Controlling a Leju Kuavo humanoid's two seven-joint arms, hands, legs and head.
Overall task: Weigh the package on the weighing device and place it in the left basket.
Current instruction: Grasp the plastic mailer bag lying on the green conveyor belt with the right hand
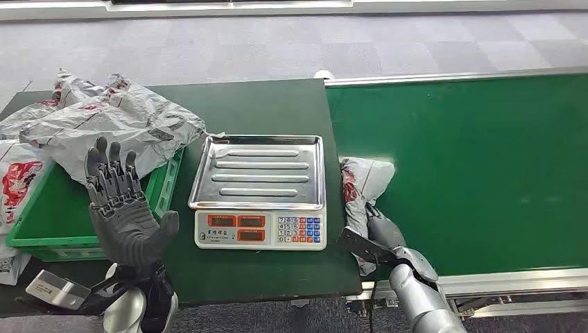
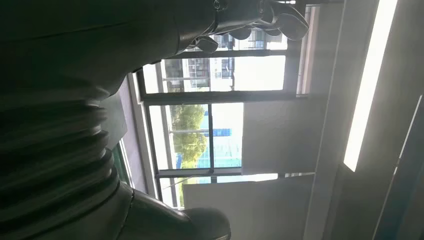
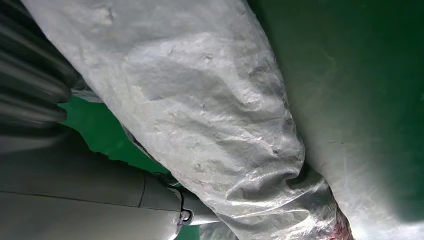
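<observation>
A grey plastic-wrapped package with red print lies on the green belt, just right of the scale. My right hand is open at its near end. In the right wrist view the crinkled package runs past the dark hand on the left. The scale's steel pan is bare. My left hand is raised, palm toward me and fingers spread, over the near right corner of the green basket, holding nothing. The left wrist view shows that hand as a dark mass against the windows.
Several grey packages are heaped over the basket's far side and rim. Another package with red print lies at its left edge. The scale stands on a dark green table that butts against the belt.
</observation>
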